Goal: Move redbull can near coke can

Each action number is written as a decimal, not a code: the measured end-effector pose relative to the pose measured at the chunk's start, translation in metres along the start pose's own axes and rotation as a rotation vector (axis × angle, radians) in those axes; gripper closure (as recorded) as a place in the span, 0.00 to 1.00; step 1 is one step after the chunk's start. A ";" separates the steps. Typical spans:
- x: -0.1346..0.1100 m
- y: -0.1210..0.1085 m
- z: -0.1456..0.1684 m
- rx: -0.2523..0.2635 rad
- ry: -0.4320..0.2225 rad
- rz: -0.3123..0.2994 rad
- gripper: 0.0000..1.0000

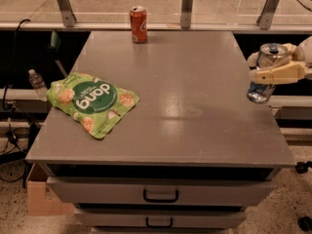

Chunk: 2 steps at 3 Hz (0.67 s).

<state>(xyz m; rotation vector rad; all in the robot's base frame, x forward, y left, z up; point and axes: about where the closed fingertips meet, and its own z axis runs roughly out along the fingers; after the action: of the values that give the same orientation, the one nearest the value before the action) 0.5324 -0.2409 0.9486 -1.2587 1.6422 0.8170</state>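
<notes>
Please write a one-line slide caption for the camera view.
The gripper holds the redbull can at the table's right edge; the coke can stands at the back.

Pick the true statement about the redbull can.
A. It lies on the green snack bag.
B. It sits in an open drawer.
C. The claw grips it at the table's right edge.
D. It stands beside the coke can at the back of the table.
C: the claw is closed around the redbull can at the right edge of the table, well apart from the coke can at the back.
</notes>
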 end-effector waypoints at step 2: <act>-0.031 -0.037 0.023 0.095 -0.074 -0.051 1.00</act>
<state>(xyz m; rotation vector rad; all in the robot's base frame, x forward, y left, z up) 0.5767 -0.2187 0.9687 -1.1855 1.5659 0.7370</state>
